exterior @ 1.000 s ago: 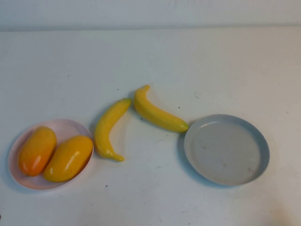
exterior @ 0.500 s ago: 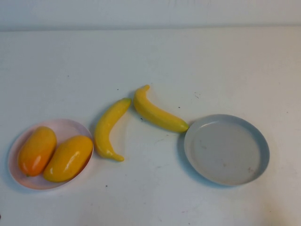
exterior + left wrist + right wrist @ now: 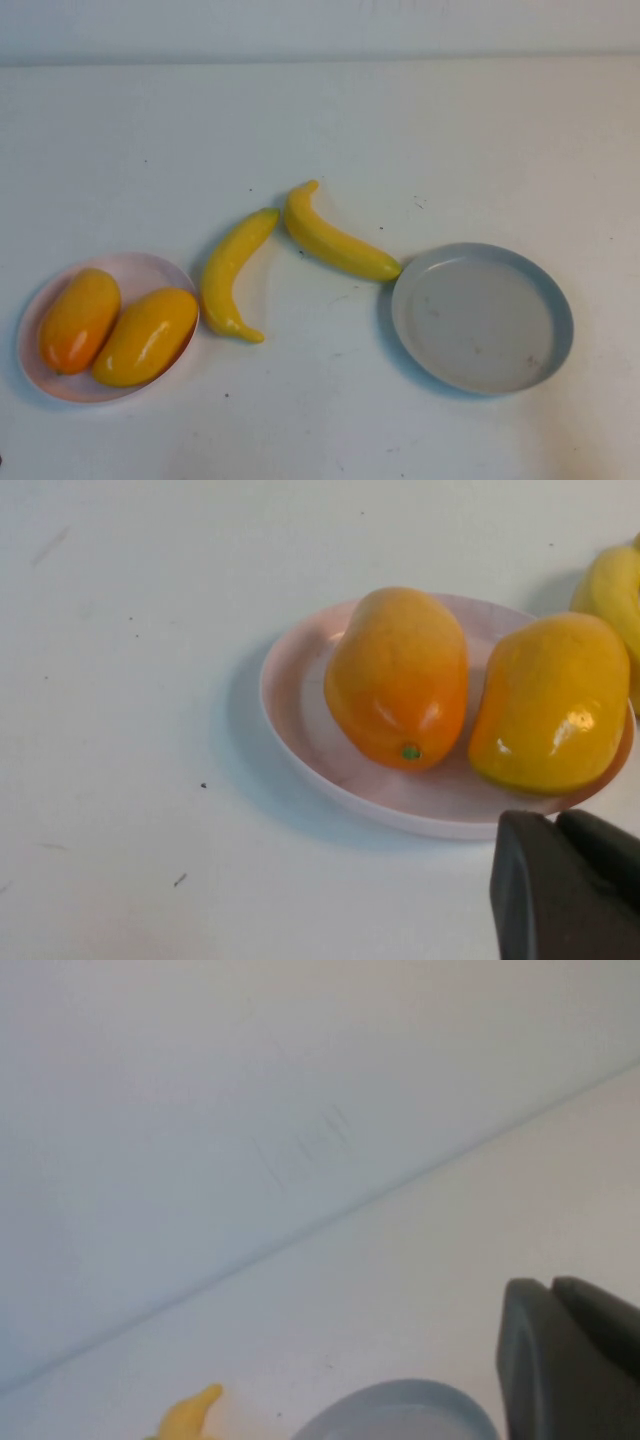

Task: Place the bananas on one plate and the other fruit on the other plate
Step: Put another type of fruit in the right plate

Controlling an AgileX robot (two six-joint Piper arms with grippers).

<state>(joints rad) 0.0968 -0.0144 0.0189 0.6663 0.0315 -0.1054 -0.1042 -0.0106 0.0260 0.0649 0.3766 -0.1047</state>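
Observation:
Two bananas lie on the table between the plates: one point(image 3: 228, 270) beside the pink plate, the other point(image 3: 335, 243) with its tip at the grey-blue plate's rim. The grey-blue plate point(image 3: 480, 320) holds nothing. The pink plate point(image 3: 140, 262) holds two orange-yellow mango-like fruits point(image 3: 78, 320) point(image 3: 148, 336). Neither gripper shows in the high view. My left gripper point(image 3: 557, 822) is shut and empty, just short of the pink plate point(image 3: 300, 730) with both fruits point(image 3: 400, 675) point(image 3: 555, 705). My right gripper point(image 3: 552, 1286) is shut and empty, near the grey-blue plate point(image 3: 400, 1410); a banana tip point(image 3: 190, 1415) shows there.
A white table point(image 3: 320, 130) meets a white back wall point(image 3: 320, 25) at the far edge. A banana's end point(image 3: 612, 590) shows beyond the pink plate in the left wrist view.

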